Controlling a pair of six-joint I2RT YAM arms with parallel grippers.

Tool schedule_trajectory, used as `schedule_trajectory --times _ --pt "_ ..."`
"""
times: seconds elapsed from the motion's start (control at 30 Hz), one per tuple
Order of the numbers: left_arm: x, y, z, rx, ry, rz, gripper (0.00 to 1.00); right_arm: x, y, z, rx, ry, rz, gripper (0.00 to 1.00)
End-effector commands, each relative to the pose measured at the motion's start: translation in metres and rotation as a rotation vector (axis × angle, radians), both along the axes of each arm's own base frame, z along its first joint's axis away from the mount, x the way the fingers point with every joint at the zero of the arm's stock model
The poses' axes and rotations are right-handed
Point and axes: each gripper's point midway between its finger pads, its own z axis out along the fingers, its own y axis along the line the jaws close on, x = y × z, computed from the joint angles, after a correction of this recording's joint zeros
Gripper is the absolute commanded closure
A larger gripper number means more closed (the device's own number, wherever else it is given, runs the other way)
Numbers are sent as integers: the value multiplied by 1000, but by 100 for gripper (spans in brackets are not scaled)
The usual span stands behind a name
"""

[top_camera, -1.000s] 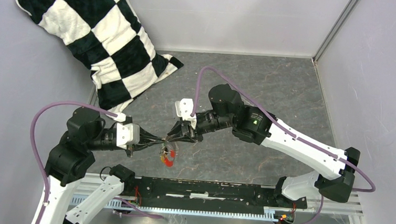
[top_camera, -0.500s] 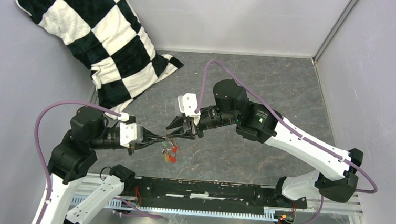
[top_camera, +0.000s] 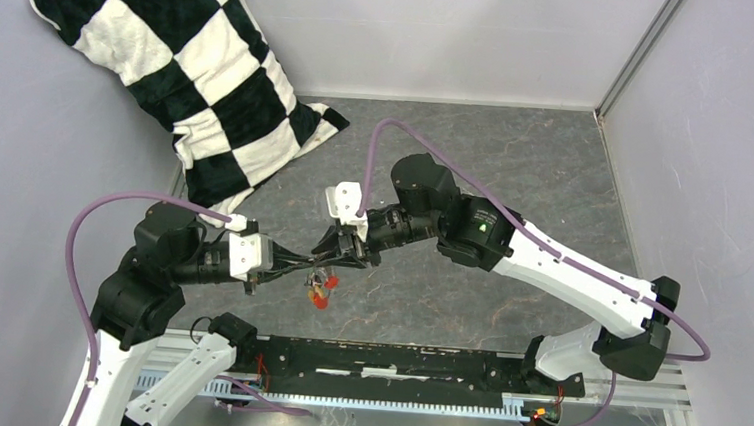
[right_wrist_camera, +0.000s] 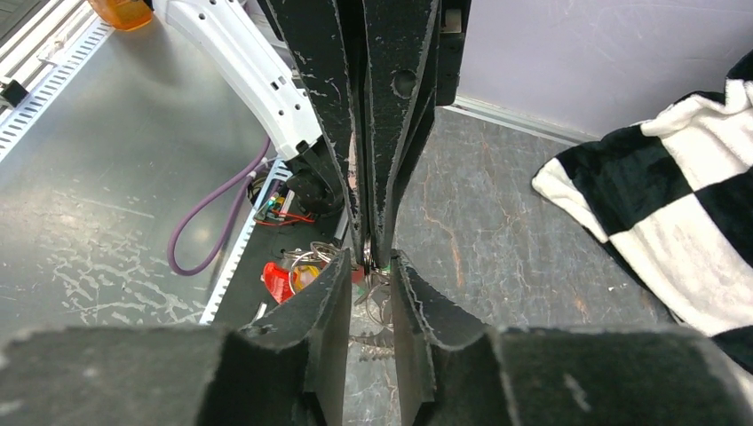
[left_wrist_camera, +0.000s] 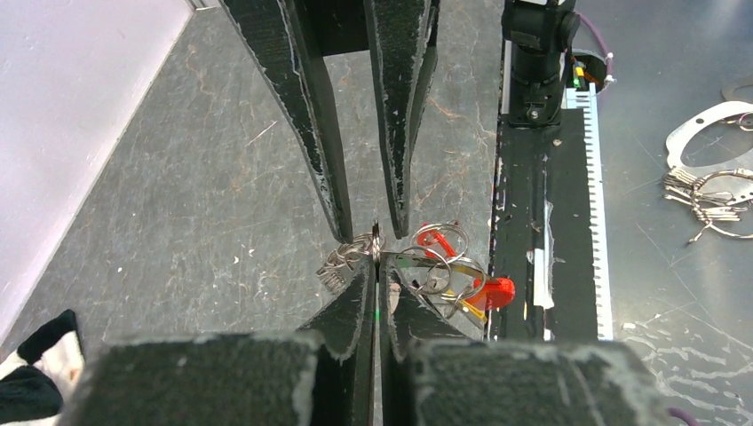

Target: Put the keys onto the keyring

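Left hand (left_wrist_camera: 377, 265) pinching keyring (left_wrist_camera: 346, 259), red key (left_wrist_camera: 494, 290) alongside

- The left arm (top_camera: 136, 301) rises from its base at the near left. Its elbow is bent and its forearm is level, pointing right.
- The left pincer (top_camera: 315, 264) has its jaws pressed together, the tips nipping the keyring (left_wrist_camera: 348, 259).
- The right arm (top_camera: 559, 271) reaches from the near right across to the left, with its wrist turned toward the other arm.
- The right pincer (top_camera: 336, 257) meets the left one tip to tip in mid-scene. Its jaws stand a little apart, straddling the left tips.
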Motion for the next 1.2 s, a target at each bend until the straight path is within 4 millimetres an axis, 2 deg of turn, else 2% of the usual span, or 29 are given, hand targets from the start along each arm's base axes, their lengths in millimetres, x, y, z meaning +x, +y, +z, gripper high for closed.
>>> schedule_trajectory --times 0.0,0.17,0.23,0.27,0.33,0.37,0.4,0.43,0.5,0.57,0.7,0.9,1.17 --pt "1 -1 9 -11 -63 -12 98 -1 3 19 40 -14 -2 74" --pt "-1 -1 12 -16 -64 -15 98 -1 7 16 40 0 4 96" --pt "-2 -1 13 -19 -63 -16 97 -1 8 16 52 10 0 100" --pt "-2 -1 14 -23 -60 -14 93 0 9 18 72 11 -13 99" --pt "0 0 18 -36 -56 5 69 1 5 18 137 24 -49 100" --pt "0 0 19 -41 -59 13 62 -2 0 30 222 21 -53 100" --pt "0 1 19 -44 -65 22 55 -5 -6 33 290 27 -56 100" --pt "1 2 20 -48 -72 30 52 -7 -13 41 365 21 -66 100" --pt "0 4 21 -55 -88 43 48 -7 -21 41 439 31 -89 100" --pt "0 5 22 -57 -94 49 48 -7 -25 39 473 65 -105 100" --pt "-1 6 20 -52 -96 48 48 -11 -32 46 565 102 -104 100" --pt "-4 5 11 -36 -88 24 49 -19 -35 50 636 187 -57 100" --pt "-4 5 12 -30 -111 18 48 -28 -45 62 753 324 20 100"
